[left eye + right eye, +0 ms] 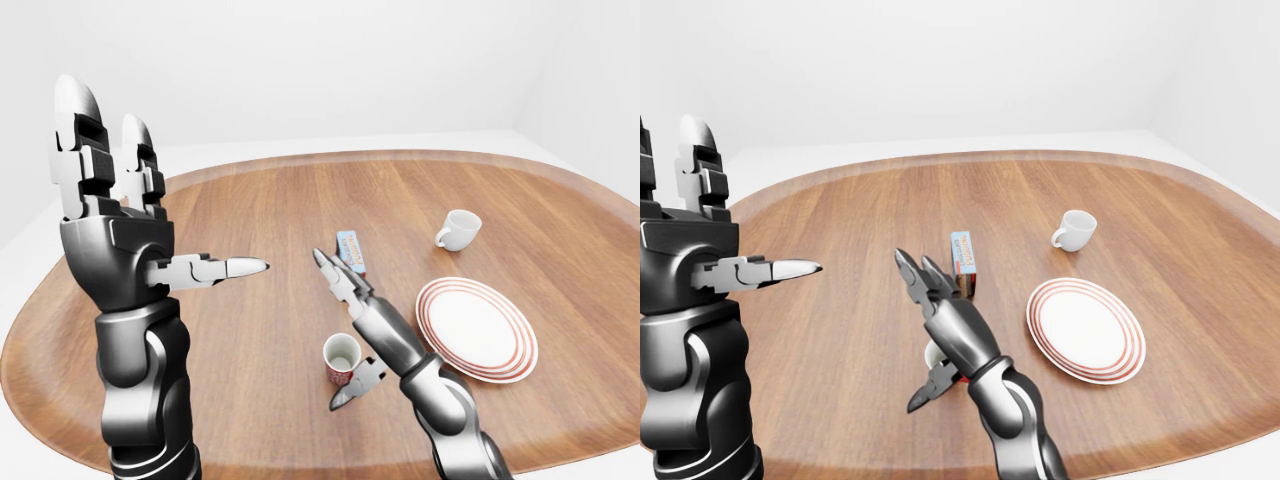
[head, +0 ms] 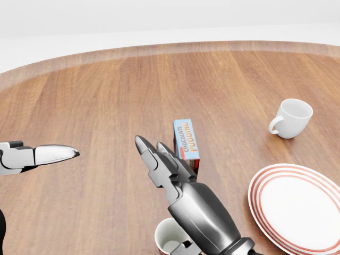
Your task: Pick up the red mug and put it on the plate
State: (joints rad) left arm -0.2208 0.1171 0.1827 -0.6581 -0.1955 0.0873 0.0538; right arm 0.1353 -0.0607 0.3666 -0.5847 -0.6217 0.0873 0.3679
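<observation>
The red mug [image 1: 340,360], white inside, stands upright on the wooden table low in the left-eye view, left of the plate. The white plate [image 1: 477,330] with red rings lies flat and bare to its right. My right hand [image 1: 340,325] is open: its fingers [image 2: 159,159] stretch flat toward the upper left above the mug, and the thumb [image 1: 352,390] hangs below the mug, not closed round it. In the right-eye view the hand hides most of the mug. My left hand [image 1: 165,200] is raised at the far left, open and holding nothing, its fingers pointing up.
A chocolate pudding box [image 2: 186,142] lies just beyond my right fingertips. A white mug [image 2: 291,118] stands above the plate at the right. The oval table's rim [image 1: 250,168] curves along the top.
</observation>
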